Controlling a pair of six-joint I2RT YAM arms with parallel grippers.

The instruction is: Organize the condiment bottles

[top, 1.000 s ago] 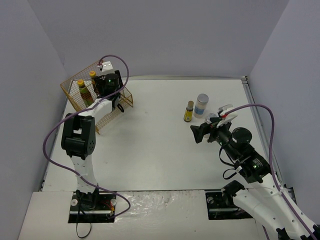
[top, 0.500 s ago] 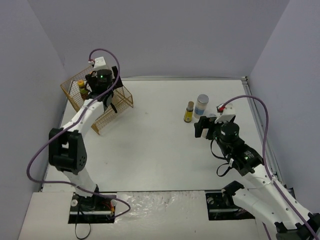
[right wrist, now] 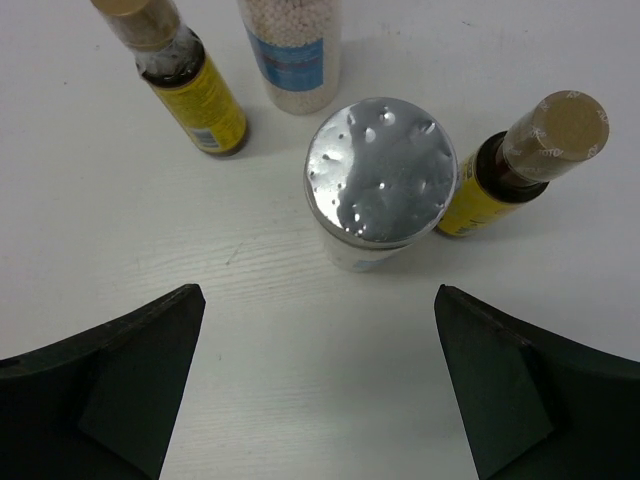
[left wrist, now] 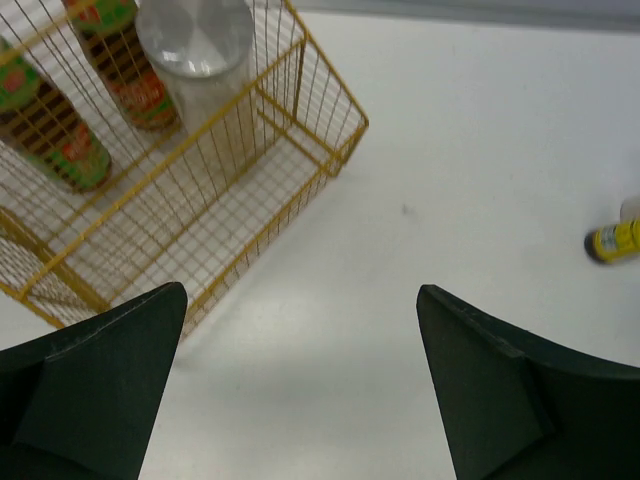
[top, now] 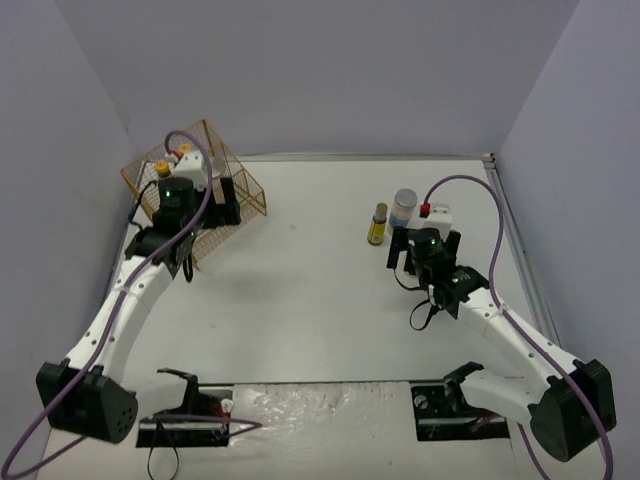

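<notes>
A yellow wire basket (top: 243, 187) at the far left holds two slim bottles with red and green labels (left wrist: 60, 130) and a silver-lidded jar (left wrist: 195, 40). My left gripper (top: 222, 205) is open and empty beside the basket's front; in the left wrist view (left wrist: 300, 300) it hangs over bare table. At the right stand a yellow-labelled bottle (top: 377, 223) and a clear jar with a blue label (top: 403, 208). My right gripper (right wrist: 318, 295) is open above a silver-lidded jar (right wrist: 381, 170), with yellow-labelled bottles to its left (right wrist: 185, 80) and right (right wrist: 530, 165).
The white table (top: 300, 290) is walled by grey panels on three sides. A yellow-labelled bottle (left wrist: 612, 240) shows at the right edge of the left wrist view. The right arm (top: 500, 330) hides the silver-lidded jar from the top view.
My left gripper has drawn back out of the basket and now hangs open in front of it. My right gripper has swung round and forward over the group of bottles.
</notes>
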